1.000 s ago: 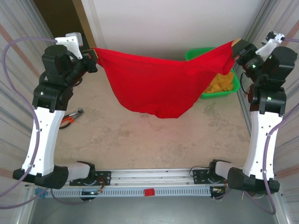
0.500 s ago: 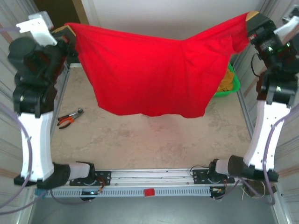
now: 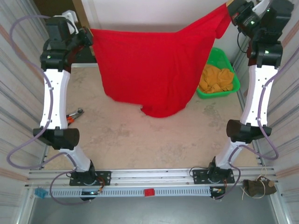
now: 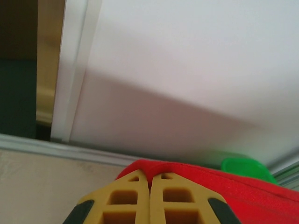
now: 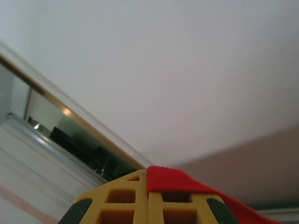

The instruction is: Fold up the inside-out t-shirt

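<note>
While the t-shirt [image 3: 149,65] hangs, a green bin [image 3: 218,95] holds orange cloth [image 3: 216,79].

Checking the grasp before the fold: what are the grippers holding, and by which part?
Both hold the red t-shirt: the left gripper pinches its upper left corner, the right gripper its upper right corner. It hangs spread between them.

1. One red t-shirt [image 3: 149,70], at twelve o'clock.
2. Two grippers: the left gripper [image 3: 89,37] at eleven o'clock and the right gripper [image 3: 232,7] at one o'clock.
3. One green bin [image 3: 218,56], at two o'clock.
4. One orange-yellow cloth [image 3: 216,79], inside the bin.
5. One pair of pliers [image 3: 72,116], at nine o'clock.
</note>
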Robot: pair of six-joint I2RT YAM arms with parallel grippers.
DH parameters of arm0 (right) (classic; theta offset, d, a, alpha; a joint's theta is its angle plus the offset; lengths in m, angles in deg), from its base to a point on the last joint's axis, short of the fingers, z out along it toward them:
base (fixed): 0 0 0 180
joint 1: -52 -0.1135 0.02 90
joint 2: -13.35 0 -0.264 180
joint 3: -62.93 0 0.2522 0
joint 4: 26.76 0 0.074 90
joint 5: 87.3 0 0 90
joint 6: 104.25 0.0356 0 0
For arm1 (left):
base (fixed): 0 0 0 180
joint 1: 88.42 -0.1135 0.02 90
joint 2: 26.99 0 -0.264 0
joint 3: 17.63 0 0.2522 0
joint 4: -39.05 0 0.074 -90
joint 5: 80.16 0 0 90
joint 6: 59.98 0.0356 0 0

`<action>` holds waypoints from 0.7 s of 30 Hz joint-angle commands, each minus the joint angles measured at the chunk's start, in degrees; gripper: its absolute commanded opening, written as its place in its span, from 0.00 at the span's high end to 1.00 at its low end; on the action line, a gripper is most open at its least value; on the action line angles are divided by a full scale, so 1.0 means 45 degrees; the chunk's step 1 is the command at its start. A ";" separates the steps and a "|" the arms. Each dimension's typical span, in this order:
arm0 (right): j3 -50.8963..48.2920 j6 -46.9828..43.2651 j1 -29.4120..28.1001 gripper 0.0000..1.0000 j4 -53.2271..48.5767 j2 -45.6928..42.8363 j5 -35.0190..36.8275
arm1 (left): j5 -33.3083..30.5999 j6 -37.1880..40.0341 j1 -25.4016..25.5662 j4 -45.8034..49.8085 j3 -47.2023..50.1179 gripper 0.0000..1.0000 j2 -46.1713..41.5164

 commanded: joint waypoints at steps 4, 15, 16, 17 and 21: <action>-0.3601 -0.0425 -0.0222 1.00 0.1241 -0.2910 -0.0591 | 0.0614 -0.0118 0.0049 -0.1087 0.1977 1.00 -0.3243; -2.1097 -0.2376 -0.2131 1.00 0.0550 -1.3331 0.1126 | -0.0654 -0.2877 0.1126 -0.3409 1.8064 1.00 -1.0995; -2.2424 -0.2305 -0.2544 1.00 0.0070 -1.4217 0.1490 | -0.0773 -0.3262 0.1292 -0.3398 1.9190 1.00 -1.1501; -2.3567 -0.2281 -0.2945 1.00 -0.0540 -1.5040 0.1903 | -0.1175 -0.3717 0.1580 -0.3240 2.0181 1.00 -1.1961; -2.6831 -0.1222 -0.3962 1.00 -0.2936 -1.8242 0.3158 | -0.2485 -0.4512 0.2683 -0.2481 2.2645 1.00 -1.3246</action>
